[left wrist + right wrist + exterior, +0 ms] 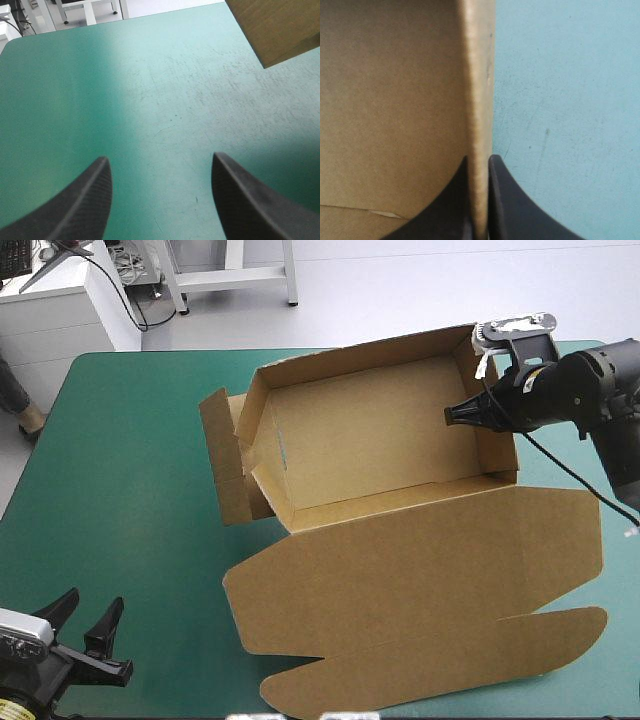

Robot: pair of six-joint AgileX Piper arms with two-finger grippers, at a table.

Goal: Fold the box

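The brown box [370, 435] stands as an open tray in the middle of the table, its walls raised and its lid [420, 600] lying flat toward the near edge. At the tray's left end a side flap [222, 468] sticks outward. My right gripper [462, 414] is shut on the box's right wall [479, 100], one finger [451, 205] inside and one outside. My left gripper [85, 625] hovers open over bare cover near the table's front left corner, nothing between its fingers [82, 205]. A corner of the box [280, 27] shows ahead of it.
The teal-green cover [120, 470] lies bare on the left side of the table. The flat lid reaches almost to the front edge. A white cabinet [60, 300] stands beyond the table's far left corner.
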